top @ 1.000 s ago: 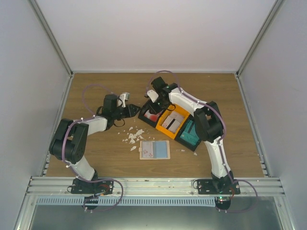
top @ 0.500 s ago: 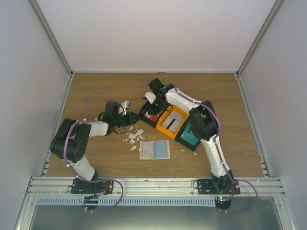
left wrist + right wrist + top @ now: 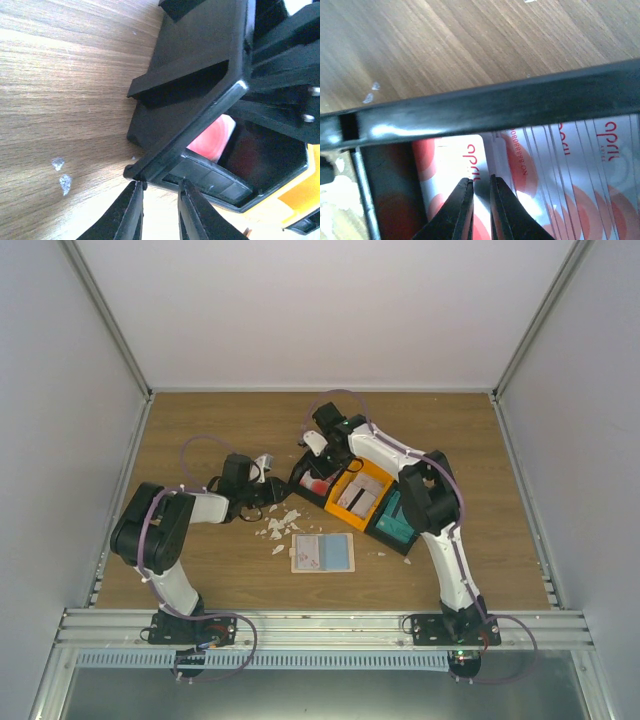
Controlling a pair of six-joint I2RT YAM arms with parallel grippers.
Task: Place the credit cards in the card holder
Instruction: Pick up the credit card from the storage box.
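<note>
Top cam: fixed, high and behind the near edge. We look down and forward over the whole bench (image 3: pixel 200 430) from far out. Left wrist cam: low and very close at the tray (image 3: pixel 200 75) outer corner, left claw (image 3: pixel 160 186) at frame bottom. Right wrist cam: very close, looking over the rim into the black end bin (image 3: pixel 470 107), right claw (image 3: pixel 480 181) at frame bottom. All three share that bin and its red-blotched credit cards (image 3: pixel 580 165).

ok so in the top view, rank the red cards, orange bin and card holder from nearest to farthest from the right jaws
1. red cards: directly under the jaws, leftmost of the three.
2. orange bin: just to their right.
3. card holder: farthest, toward the arm bases.
</note>
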